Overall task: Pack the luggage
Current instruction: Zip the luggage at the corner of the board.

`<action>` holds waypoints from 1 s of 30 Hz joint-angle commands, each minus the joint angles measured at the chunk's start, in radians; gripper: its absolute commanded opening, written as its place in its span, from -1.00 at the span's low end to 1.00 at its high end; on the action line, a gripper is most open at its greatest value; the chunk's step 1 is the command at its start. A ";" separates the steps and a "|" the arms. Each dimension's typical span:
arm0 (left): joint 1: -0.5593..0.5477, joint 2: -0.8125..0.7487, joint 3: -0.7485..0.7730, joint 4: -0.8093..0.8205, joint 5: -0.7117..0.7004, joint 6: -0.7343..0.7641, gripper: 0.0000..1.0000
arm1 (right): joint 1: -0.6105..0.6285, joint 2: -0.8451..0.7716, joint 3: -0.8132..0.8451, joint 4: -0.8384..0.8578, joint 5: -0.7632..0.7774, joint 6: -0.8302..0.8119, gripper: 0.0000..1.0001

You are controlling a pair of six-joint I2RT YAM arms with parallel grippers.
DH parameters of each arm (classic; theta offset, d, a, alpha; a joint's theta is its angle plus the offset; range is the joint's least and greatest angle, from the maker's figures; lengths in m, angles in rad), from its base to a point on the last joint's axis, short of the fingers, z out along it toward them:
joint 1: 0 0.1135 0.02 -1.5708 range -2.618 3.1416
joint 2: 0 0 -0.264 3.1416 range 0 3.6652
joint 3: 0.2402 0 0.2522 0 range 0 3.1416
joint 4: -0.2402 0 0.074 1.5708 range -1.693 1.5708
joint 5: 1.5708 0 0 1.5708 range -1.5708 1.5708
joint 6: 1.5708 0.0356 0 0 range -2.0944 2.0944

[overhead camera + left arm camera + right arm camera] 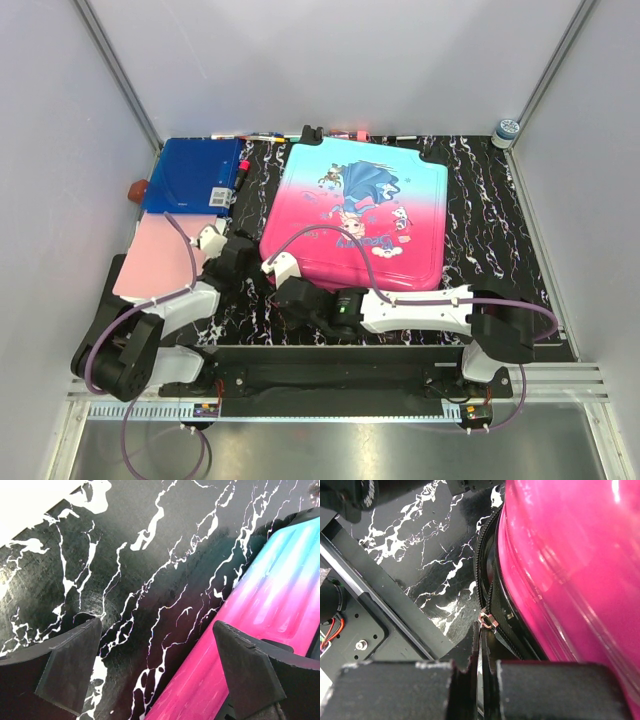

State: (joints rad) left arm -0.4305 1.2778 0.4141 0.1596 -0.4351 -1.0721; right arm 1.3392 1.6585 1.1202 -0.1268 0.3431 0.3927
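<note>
The luggage (355, 215) lies flat and closed on the black marble table (480, 230), teal end far, pink end near. My right gripper (290, 295) is at its near left corner. In the right wrist view it (481, 647) is shut on the thin pull tab of the zipper slider (487, 621), beside the pink shell (570, 565). My left gripper (240, 255) is open and empty just left of the suitcase's left edge. In the left wrist view it (157, 640) hangs over the table, its right finger (250, 665) above the pink shell (270, 605).
A flat blue folder (190, 175) with a marker (242, 172) beside it lies at the back left. A pink flat item (160, 255) lies in front of it, under the left arm. Pens (260, 137) line the back edge. A tape roll (506, 131) stands back right.
</note>
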 commanded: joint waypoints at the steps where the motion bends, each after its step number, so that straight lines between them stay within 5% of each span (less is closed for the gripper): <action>1: -0.154 -0.023 -0.005 0.060 0.159 0.023 0.98 | 0.043 0.015 0.102 0.214 -0.179 0.041 -1.00; 30: -0.407 0.029 0.054 0.149 0.104 -0.121 0.98 | 0.043 -0.240 -0.105 0.162 0.175 0.144 -1.00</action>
State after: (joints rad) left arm -0.7250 1.3231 0.4168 0.1791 -0.5949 -1.2457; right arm 1.3777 1.4837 0.9863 -0.2554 0.4683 0.4866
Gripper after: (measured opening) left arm 0.984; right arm 0.020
